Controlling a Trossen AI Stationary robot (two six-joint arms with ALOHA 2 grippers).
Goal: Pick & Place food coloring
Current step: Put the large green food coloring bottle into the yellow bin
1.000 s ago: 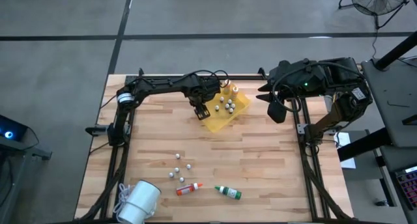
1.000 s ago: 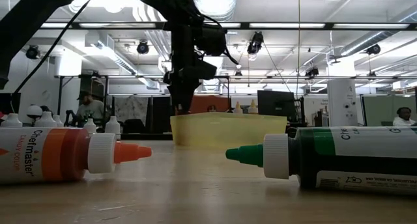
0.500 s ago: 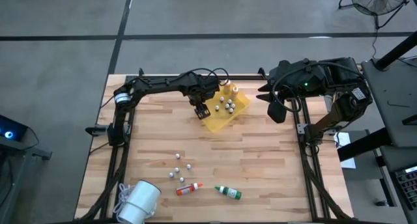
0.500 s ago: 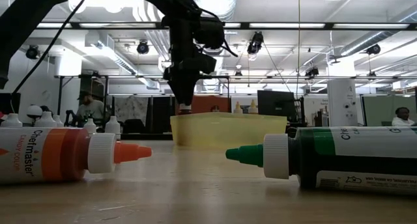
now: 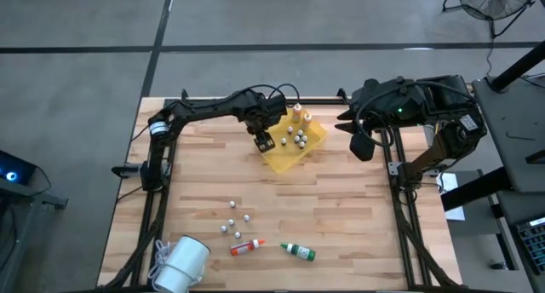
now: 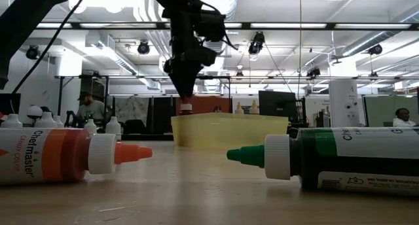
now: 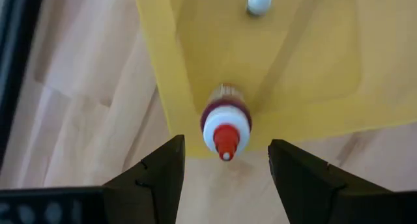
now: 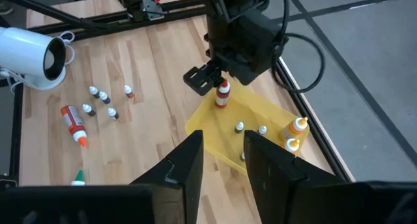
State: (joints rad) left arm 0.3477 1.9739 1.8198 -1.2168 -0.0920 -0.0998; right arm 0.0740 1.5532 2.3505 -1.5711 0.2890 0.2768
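- Near edge of the table [image 5: 341, 216]: 2 bigger bottles are lying on their sides, an orange-capped bottle [image 6: 65, 154] on the left and a green-capped bottle [image 6: 340, 158] to its right. The orange one's label is reading "Chefmaster CANDY COLOR"; the green one's print is too cut off to read.
- White cup [image 5: 180, 263] is lying at the near left corner, with small white-capped bottles [image 5: 232, 217] scattered just beyond the bottles.
- Far centre: left gripper [image 5: 263, 143] is hanging over the near left corner of the yellow tray [image 7: 313, 113], fingers spread, with a red-capped bottle [image 7: 225, 127] standing upright between them but not pinched.
- 2 orange-capped dropper bottles [image 8: 294, 134] are standing at the tray's far end; a few small white-capped bottles are sitting inside too.
- Step in hand, my read: placing, with the red one just being let go in the tray.
- Next move is calling for a straight lift clear of the cap, then going for another bottle.
- Right gripper [image 8: 221, 162] is waiting at the far right, fingers parted, holding nothing.
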